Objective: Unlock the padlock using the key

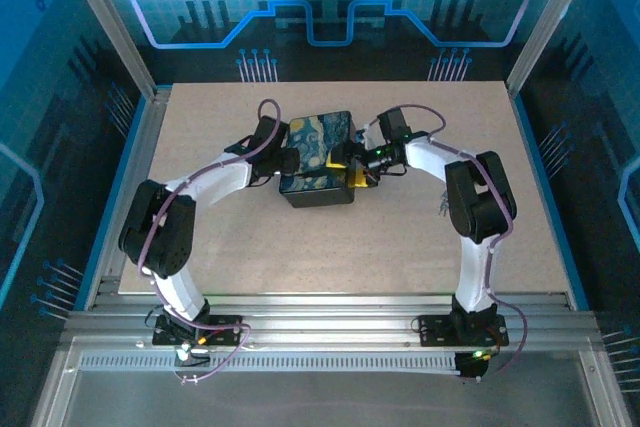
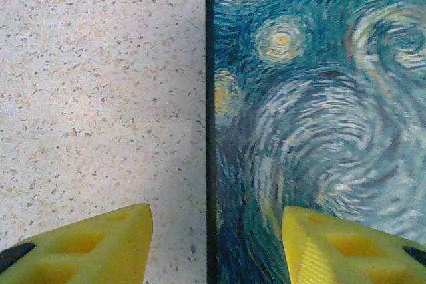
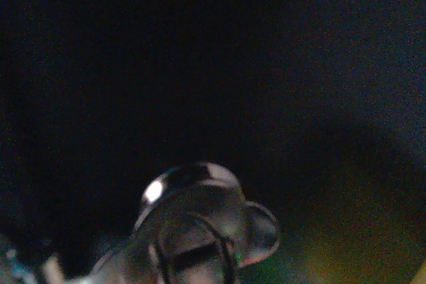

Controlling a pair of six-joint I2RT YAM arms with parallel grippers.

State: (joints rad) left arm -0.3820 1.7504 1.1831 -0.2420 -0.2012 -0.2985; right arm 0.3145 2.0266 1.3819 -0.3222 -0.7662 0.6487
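Note:
The black box with the swirly blue lid (image 1: 318, 155) sits mid-table between both arms. My left gripper (image 1: 288, 160) is at its left edge. In the left wrist view that gripper (image 2: 216, 231) is open, with one yellow finger (image 2: 100, 247) over the table and the other over the lid (image 2: 319, 98). My right gripper (image 1: 354, 175) presses against the box's right side, its yellow tips wide apart. The right wrist view is nearly black. A rounded silvery piece, the key (image 3: 200, 221), sits at the bottom middle. I cannot tell the padlock apart from the yellow fingertips.
The speckled tabletop (image 1: 230, 247) spreads around the box. Metal rails (image 1: 320, 332) run along the near edge by the arm bases, and blue glowing walls enclose the cell. Purple cables loop over both arms.

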